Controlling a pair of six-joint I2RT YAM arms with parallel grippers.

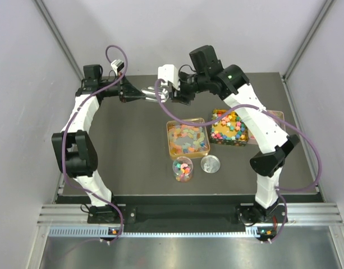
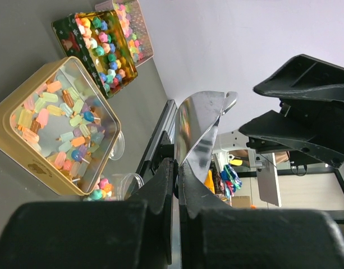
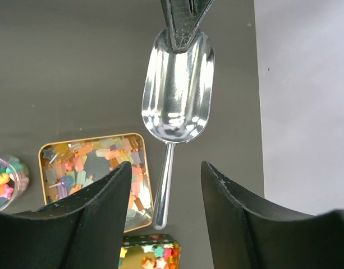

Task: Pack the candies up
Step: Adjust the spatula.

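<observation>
Candies [image 1: 187,138] are lying in containers on the table [image 1: 127,157], apart from both of our grippers. Our left gripper [image 2: 176,171] is pinching the front lip of a silver scoop [image 3: 177,95], jaws pressed tight on the thin metal, and is holding it in the air over the far edge of the table. The scoop's thin handle is pointing toward our right gripper [image 3: 166,168], whose jaws are standing spread. The handle end is showing between the fingers [image 3: 104,196] with a gap on each side, so nothing is gripped there.

Below, a gold tin [image 2: 31,165] is sitting near the middle of the table, holding pale, translucent candies. A dark patterned tin [image 2: 68,39] is sitting just beside it, toward the right edge, and is carrying brighter pieces. Nearer the front edge, a small clear jar [image 1: 174,168] is holding a few pieces in mixed colours. A round silver lid [image 1: 210,164] is lying flat just beside it.
</observation>
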